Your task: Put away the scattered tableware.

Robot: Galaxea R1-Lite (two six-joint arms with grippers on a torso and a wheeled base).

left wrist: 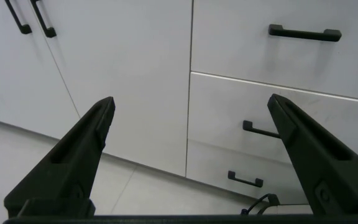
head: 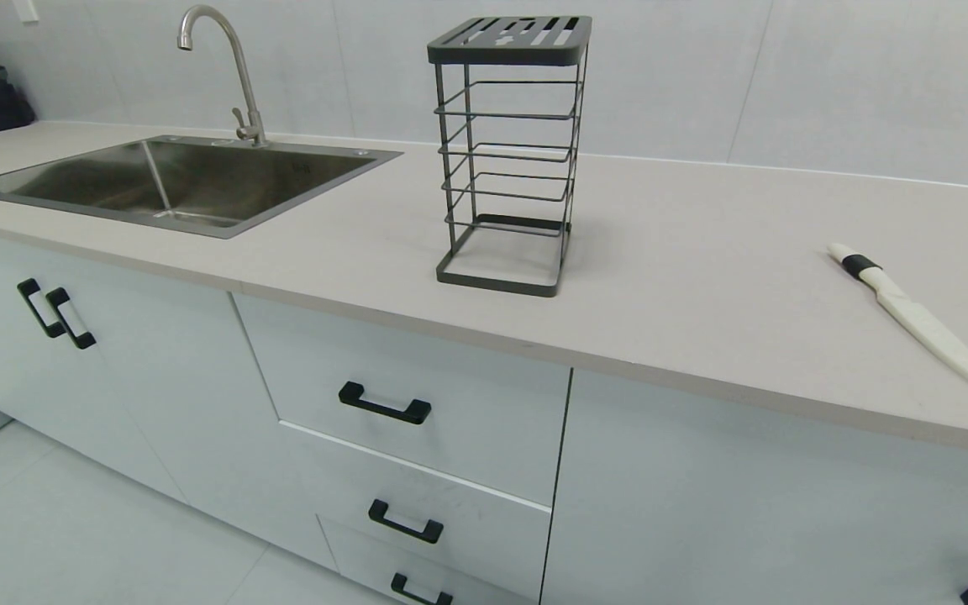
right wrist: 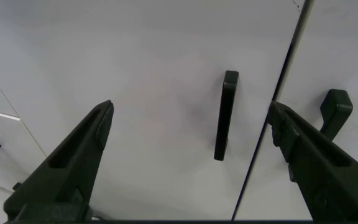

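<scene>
– Now, where is the white knife [head: 912, 315] being seen?
– It is being shown lying flat on the grey desk [head: 702, 269], far over on the robot's right. Its black-banded handle is pointing toward the wall and its tip toward the desk's front edge.
– And what is standing near it?
– A dark wire rack [head: 507, 160] with a slotted top is standing upright near the middle of the desk, well apart from the knife.
– What else is being carried by the desk?
– A steel sink [head: 282, 172] is being seen set into it on the robot's left. A curved faucet [head: 232, 67] is rising behind the basin, by the wall.
– How are the left arm's fingers [left wrist: 73, 162] being held?
– They are being held wide open, with nothing gripped, low in front of the white cabinet fronts. A black drawer handle [left wrist: 304, 33] is being seen beyond them, and the pale floor [left wrist: 142, 193] is showing below.
– And the right arm's fingers [right wrist: 73, 162]?
– Those too are being held spread apart, with nothing between them. They are being pointed at a white cabinet door [right wrist: 135, 74], close by, and its upright black handle [right wrist: 227, 115] is being seen through the gap.
</scene>
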